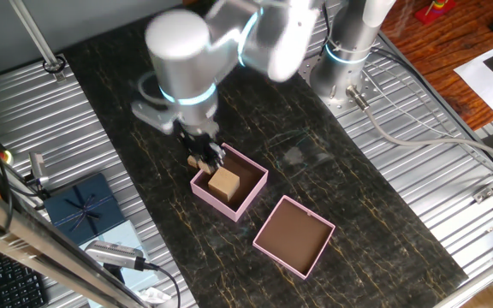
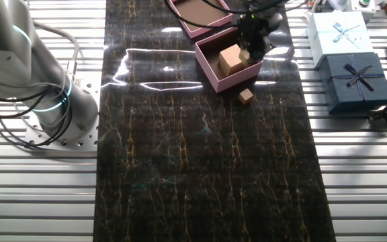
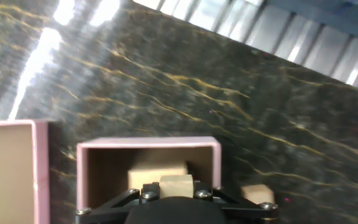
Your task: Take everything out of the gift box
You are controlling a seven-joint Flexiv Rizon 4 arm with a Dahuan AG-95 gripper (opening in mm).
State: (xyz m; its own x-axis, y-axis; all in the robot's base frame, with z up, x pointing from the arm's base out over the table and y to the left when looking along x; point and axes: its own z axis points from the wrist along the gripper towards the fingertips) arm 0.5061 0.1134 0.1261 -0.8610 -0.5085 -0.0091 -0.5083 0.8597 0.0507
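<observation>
The pink gift box (image 1: 249, 197) stands mid-table with a tan wooden block (image 1: 223, 184) inside. It also shows in the other fixed view (image 2: 210, 70) with the block (image 2: 230, 60). My gripper (image 1: 204, 157) hangs over the box's wall, shut on a small tan block (image 3: 176, 185). In the hand view the box rim (image 3: 148, 144) and the larger block (image 3: 157, 170) lie just beyond the jaws. Another small block (image 2: 246, 96) lies on the table beside the box, and it shows in the hand view too (image 3: 255, 193).
The shallow pink lid tray (image 1: 294, 237) sits next to the box. A dark blue ribboned box (image 2: 357, 81) and a light blue one (image 2: 339, 33) stand on the metal slats off the mat. The arm's base (image 2: 52, 107) is on the other side.
</observation>
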